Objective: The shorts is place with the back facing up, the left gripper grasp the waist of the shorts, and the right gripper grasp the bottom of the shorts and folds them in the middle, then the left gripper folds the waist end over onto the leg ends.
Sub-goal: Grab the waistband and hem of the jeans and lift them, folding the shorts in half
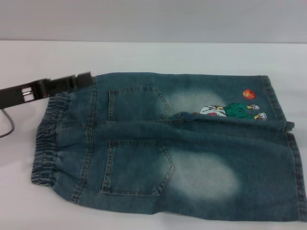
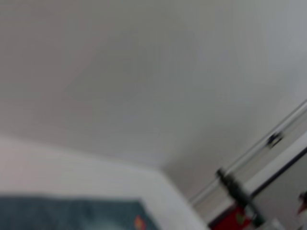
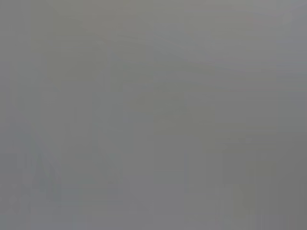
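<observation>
The blue denim shorts (image 1: 192, 158) lie flat on the white table (image 1: 153, 55), back up, both patch pockets showing. The ruffled waist (image 1: 47, 139) is at the left. The leg ends (image 1: 296, 167) are at the right, and the far leg carries the cartoon figure with an orange basketball (image 1: 232, 108). My left gripper (image 1: 82, 79) reaches in from the left, its tip at the far corner of the waist. In the left wrist view a strip of the shorts (image 2: 72, 213) shows. The right gripper is out of view, and its wrist view shows only blank grey.
A thin black cable (image 1: 6, 125) loops beside the left arm at the table's left edge. A grey wall (image 1: 153, 19) stands behind the table. In the left wrist view a metal rail and a red object (image 2: 235, 218) lie beyond the table corner.
</observation>
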`<state>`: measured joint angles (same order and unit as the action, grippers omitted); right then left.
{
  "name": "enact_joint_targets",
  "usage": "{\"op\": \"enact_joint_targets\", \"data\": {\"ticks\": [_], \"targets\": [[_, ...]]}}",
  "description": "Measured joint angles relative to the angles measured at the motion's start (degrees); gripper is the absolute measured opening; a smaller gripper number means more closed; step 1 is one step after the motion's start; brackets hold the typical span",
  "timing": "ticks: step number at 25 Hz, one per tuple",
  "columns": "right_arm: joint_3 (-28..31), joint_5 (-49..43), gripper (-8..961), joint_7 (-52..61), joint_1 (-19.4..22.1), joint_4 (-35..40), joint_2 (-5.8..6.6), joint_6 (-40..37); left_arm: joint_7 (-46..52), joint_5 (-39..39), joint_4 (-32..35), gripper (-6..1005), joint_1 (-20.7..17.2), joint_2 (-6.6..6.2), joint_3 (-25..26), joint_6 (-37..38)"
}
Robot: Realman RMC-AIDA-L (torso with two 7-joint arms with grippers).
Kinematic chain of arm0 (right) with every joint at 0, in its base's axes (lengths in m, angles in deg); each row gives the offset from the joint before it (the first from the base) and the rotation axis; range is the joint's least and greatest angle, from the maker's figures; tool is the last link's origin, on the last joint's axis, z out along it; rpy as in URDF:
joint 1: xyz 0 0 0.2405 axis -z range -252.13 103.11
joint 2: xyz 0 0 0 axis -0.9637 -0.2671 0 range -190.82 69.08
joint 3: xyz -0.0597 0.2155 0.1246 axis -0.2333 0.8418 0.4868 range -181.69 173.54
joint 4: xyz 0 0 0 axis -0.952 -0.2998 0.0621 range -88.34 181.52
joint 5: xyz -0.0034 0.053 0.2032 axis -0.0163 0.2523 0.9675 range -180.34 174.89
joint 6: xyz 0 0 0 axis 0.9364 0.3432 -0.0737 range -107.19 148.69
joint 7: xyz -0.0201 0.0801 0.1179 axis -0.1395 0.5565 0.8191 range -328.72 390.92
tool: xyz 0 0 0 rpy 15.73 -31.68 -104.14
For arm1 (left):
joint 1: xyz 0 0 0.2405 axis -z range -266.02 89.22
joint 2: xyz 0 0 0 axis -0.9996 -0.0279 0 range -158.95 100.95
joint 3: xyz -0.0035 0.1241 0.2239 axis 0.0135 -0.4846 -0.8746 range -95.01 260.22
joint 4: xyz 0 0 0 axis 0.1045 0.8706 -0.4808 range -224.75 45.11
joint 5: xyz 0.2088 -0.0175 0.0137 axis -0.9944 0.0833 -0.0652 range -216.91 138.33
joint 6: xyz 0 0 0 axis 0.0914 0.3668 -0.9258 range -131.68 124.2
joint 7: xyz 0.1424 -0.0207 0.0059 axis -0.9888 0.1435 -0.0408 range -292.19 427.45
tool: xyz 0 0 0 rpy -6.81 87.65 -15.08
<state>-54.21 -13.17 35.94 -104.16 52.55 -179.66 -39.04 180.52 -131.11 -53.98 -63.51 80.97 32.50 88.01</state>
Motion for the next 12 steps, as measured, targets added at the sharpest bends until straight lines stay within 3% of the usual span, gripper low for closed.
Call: {"op": "enact_joint_targets", "data": {"ticks": [6,12], "targets": [[3.67,0.07,694,-0.26,0.55,0.3,0.29,0.03,10.37,-12.96,5.11,844,-0.63,-2.35,0.74,0.77],[5.12,0.08,693,-0.38,0.78,0.55,0.44,0.03,14.71,-24.88,5.66,844,-0.62,-3.06,4.58,1.54]]}}
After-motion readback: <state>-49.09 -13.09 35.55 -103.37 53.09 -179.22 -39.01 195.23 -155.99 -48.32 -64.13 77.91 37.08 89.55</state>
